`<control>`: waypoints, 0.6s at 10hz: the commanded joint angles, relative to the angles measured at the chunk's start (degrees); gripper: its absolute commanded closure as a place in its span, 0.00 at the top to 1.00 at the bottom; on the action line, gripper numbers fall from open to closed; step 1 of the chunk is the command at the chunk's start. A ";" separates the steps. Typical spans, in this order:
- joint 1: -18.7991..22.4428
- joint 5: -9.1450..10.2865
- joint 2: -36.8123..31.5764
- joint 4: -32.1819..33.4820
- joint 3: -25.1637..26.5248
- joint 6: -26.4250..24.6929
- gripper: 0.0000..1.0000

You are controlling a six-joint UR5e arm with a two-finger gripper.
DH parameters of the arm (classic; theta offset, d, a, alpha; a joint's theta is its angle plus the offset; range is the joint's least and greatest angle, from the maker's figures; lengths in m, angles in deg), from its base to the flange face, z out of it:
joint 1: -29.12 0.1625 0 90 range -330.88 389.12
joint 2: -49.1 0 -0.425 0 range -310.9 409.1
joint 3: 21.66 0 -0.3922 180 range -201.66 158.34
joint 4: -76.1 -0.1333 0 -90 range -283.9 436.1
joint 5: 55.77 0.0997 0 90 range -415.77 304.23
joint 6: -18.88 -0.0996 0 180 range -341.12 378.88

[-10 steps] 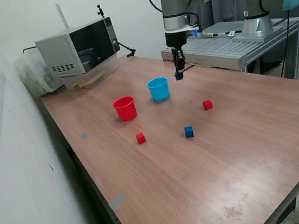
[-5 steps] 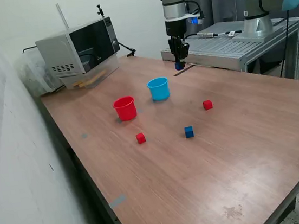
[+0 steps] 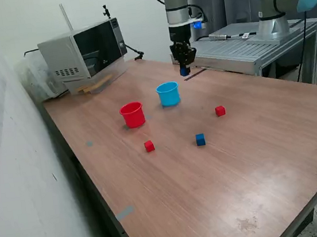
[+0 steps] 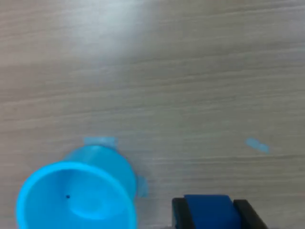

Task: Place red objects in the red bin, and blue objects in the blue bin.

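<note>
- Gripper [image 3: 184, 71]: hangs high above the far part of the wooden table [image 3: 256, 158], its two black fingers [image 4: 180, 213] clamped on a dark blue cube [image 4: 209, 211], one against each opposite face; the wrist view shows the cube seated squarely between them.
- Light blue bin [image 3: 168, 93]: stands upright on the table, near the gripper and toward the exterior view's left of it. The wrist view looks into its open mouth, which appears empty.
- Red bin [image 3: 132, 114]: upright, just beside the blue one on the exterior view's left.
- Loose cubes: one red cube [image 3: 149, 146] in front of the red bin, a second red cube [image 3: 220, 110] toward the exterior view's right, and a second dark blue cube [image 3: 200, 140] between them; all lie well apart on bare wood.
- Step in hand, as judged: carrying the held cube to the light blue bin.
- Doing it well: centre the cube over the mouth before releasing, since it now sits off to one side of the rim; lower toward the opening so that the cube cannot bounce out, and keep the fingers clear of the rim, as the light cup would tip easily.
</note>
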 commanded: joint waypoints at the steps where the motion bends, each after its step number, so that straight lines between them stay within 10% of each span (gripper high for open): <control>1: -4.34 0.40 2.12 0.40 -2.70 8.78 0.00; 6: -5.49 1.19 4.75 0.75 -3.93 11.88 0.00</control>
